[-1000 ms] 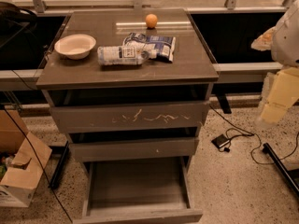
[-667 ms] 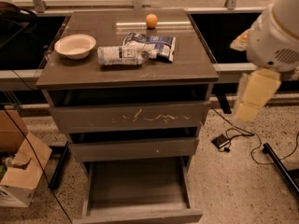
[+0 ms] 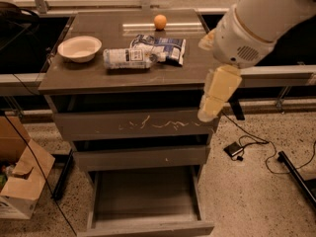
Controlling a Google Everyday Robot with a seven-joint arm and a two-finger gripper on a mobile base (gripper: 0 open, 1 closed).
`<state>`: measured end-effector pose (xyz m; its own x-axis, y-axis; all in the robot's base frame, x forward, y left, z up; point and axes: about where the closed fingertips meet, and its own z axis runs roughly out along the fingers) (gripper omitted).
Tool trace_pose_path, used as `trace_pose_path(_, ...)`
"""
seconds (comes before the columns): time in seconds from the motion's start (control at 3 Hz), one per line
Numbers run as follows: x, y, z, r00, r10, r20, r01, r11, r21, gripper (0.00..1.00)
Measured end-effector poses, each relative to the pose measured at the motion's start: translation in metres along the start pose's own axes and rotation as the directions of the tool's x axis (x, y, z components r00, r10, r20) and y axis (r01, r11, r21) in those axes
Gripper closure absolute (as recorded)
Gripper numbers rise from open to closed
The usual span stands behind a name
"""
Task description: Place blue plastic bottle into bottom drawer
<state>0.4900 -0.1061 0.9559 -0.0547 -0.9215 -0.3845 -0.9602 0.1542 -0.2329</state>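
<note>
Blue plastic bottle [image 3: 129,58] – where is it?
– You have it lying on its side on the surface [image 3: 89,80], between the bowl [image 3: 79,48] and the snack bag [image 3: 165,47], its neck against the bag.
– And the tool?
– Your tool [image 3: 208,111] hangs at the right front corner, higher than the surface, well apart from the bottle; open or closed, I cannot tell. The bottom drawer [image 3: 145,194] stands pulled out
</note>
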Motion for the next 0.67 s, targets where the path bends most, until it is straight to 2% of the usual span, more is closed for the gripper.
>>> trace_pose_path(0.33,-0.002,-0.002,0.001,1.0,0.001,0.01,-0.001,1.0,-0.003,0.0)
trace_pose_path(0.67,-0.006,-0.007,0.022,0.997,0.037,0.065,-0.035,0.9989,-0.03,0.0)
